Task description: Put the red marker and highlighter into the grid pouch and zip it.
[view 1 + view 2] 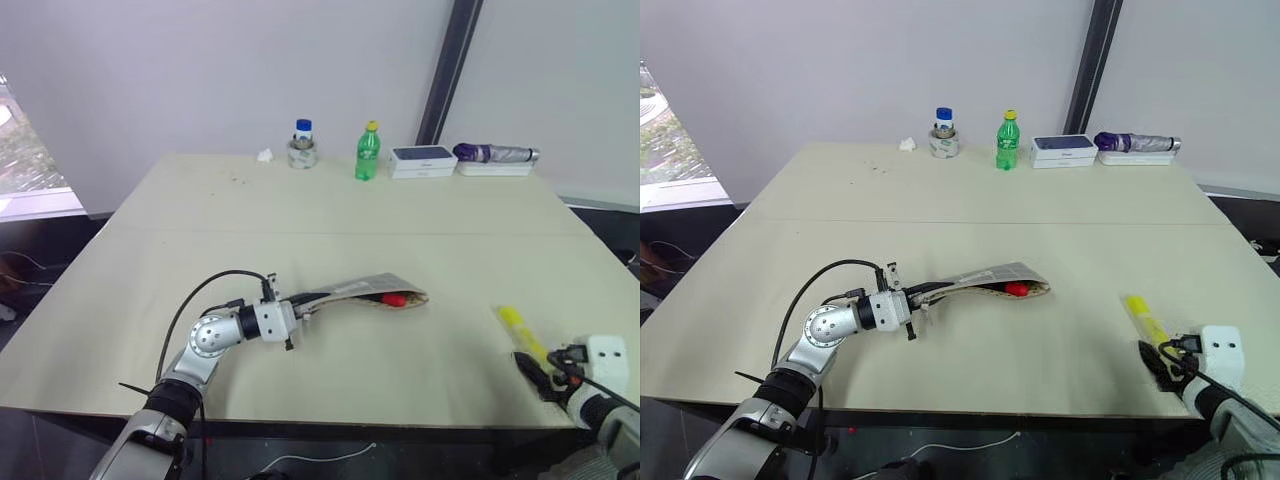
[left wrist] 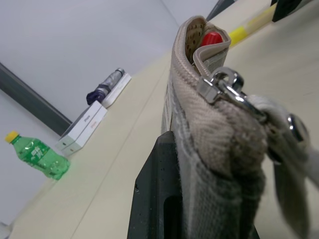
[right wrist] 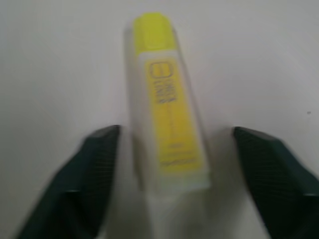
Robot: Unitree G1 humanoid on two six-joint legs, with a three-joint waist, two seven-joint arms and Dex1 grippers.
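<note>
Right tool (image 3: 172, 149) open astride highlighter (image 3: 167, 114), lower right, not gripped | left tool (image 1: 300, 312) clamps grid pouch (image 1: 365, 292), I see red marker (image 1: 394, 299) inside | left: highlighter, zip

The room is bright with soft, even light. More daylight comes in from a window (image 1: 25, 150) at about 9 o'clock, and it looks washed out and too white. The table (image 1: 330, 210) shows only faint, soft shadows under things. In the right wrist view the highlighter (image 3: 167, 117) is fuzzy and its printed words cannot be read. In the left wrist view the grid pouch (image 2: 214, 149) up close is a bit blurry, and the green bottle (image 2: 37, 155) at 8 o'clock looks soft too
</note>
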